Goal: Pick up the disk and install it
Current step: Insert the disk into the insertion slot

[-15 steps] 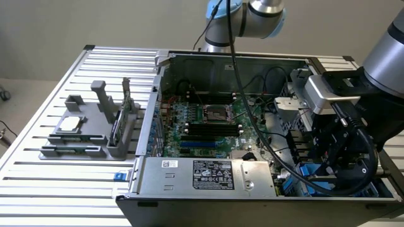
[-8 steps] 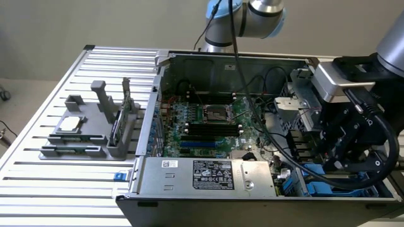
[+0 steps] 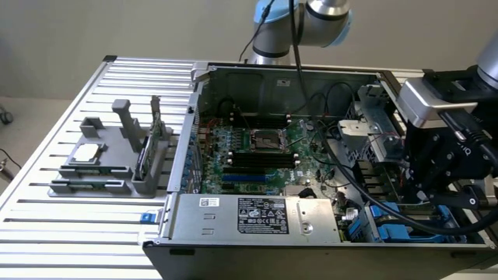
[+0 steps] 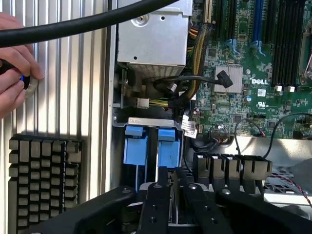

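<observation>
The disk point(image 4: 165, 148) sits on edge in the drive bay at the corner of the open computer case point(image 3: 195, 116), its blue plastic rails side by side. In the exterior view its blue rails point(image 3: 393, 224) show low at the right, behind black cables. My gripper point(image 4: 165, 195) hangs directly over the blue rails, its black body close above them. From outside, the gripper point(image 3: 435, 189) is at the case's right side, reaching down into the bay. Whether it touches the disk is hidden.
A thick black cable point(image 4: 87, 24) crosses the wrist view. A person's hand point(image 4: 14, 63) rests on the slatted table beside the case. A grey fixture point(image 3: 109, 157) at the exterior view's left holds a processor chip point(image 3: 86, 153) and a memory stick point(image 3: 148, 149). The power supply point(image 3: 257, 216) lies along the case's front.
</observation>
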You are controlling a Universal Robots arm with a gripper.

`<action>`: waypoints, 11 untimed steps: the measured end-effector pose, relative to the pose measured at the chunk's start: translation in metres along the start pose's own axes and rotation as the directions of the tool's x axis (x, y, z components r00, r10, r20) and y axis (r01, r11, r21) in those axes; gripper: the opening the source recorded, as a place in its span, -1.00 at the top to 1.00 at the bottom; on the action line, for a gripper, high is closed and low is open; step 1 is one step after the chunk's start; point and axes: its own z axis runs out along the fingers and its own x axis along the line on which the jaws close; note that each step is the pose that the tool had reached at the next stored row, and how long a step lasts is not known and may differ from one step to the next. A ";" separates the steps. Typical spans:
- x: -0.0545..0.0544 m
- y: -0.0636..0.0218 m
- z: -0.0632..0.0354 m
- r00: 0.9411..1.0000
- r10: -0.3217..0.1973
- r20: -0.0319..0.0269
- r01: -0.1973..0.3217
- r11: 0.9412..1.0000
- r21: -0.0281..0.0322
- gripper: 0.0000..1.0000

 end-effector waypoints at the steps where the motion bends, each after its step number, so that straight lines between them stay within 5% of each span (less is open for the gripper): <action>1: 0.000 -0.0013 0.0007 1.000 -0.004 0.000 0.004 1.000 0.000 0.73; 11: -0.001 -0.0083 0.0177 0.999 -0.040 -0.002 0.040 0.999 0.005 0.79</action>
